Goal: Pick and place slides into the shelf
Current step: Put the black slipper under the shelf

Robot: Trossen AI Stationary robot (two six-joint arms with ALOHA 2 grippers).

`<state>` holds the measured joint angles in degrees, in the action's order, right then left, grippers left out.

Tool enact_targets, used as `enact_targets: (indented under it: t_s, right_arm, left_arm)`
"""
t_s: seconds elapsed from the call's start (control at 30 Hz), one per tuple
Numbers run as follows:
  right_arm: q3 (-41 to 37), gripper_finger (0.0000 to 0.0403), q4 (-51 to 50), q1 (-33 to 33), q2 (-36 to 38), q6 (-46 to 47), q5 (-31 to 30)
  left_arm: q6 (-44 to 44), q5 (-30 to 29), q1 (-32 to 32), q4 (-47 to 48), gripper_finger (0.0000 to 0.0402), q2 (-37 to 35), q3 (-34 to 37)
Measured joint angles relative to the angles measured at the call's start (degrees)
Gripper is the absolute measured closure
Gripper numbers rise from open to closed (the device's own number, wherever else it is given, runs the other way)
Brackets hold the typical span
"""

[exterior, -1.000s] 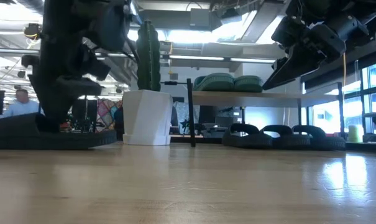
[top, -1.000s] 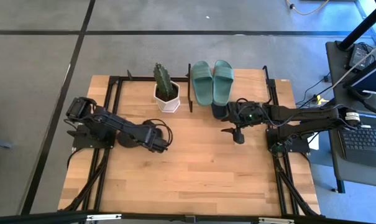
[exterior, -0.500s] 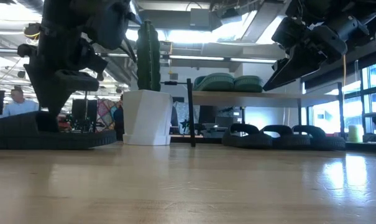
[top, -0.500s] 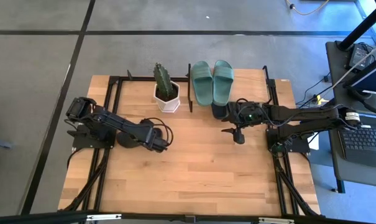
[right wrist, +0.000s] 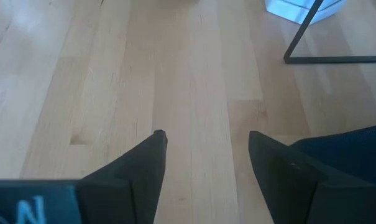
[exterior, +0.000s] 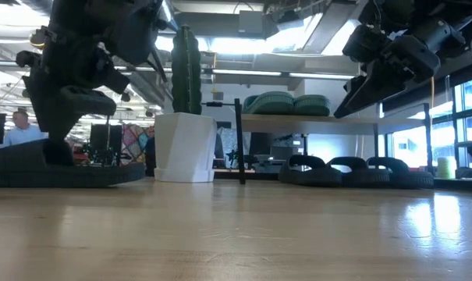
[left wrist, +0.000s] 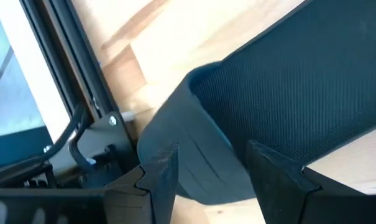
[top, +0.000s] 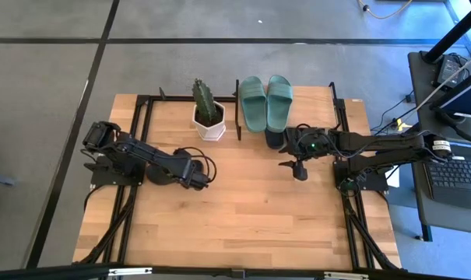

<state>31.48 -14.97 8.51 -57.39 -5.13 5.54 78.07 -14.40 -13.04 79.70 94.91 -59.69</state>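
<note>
Left gripper (left wrist: 203, 180) hovers above a black foam slide sandal (left wrist: 287, 106), fingers (left wrist: 156, 177) part open over the strap, sandal resting on the large wooden tabletop (top: 251, 218) on the left-centre side. Risk, judged: if the hold is near one end, the long sole could swing or slip out on the way over, and the path to the shelf passes the tall green cactus in a white pot (top: 208, 113), which the sandal could clip or tip. Lower tier also looks nearly full, so it could knock the others out of line.

Right gripper (right wrist: 203, 155) hangs over the table just in front of the shelf, fingers spread, holding nothing; a collision risk if both arms work the shelf mouth together.

Farther back, small two-tier shelf with light wooden top board on black posts (exterior: 314, 122): sage-green pair of slides (top: 266, 101) on top, three black slides (exterior: 349, 170) in a row beneath.

Versus earlier frames: left gripper has risen slightly, the sandal still in place on the table; right gripper has edged a touch; shelf contents unchanged.
</note>
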Motion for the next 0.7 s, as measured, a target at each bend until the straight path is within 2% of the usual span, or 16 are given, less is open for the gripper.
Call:
enact_targets:
  t_s: [0.4,0.7]
  right_arm:
    - [0.00,0.0176,-0.12,-0.02,0.00,-0.04,0.00]
    - [0.00,0.0176,-0.14,0.00,0.00,0.07,0.00]
  left_arm:
    - [1.54,6.74,0.00,-0.69,0.0225,0.02,5.08]
    - [1.33,6.93,0.00,-1.31,0.0225,0.02,5.15]
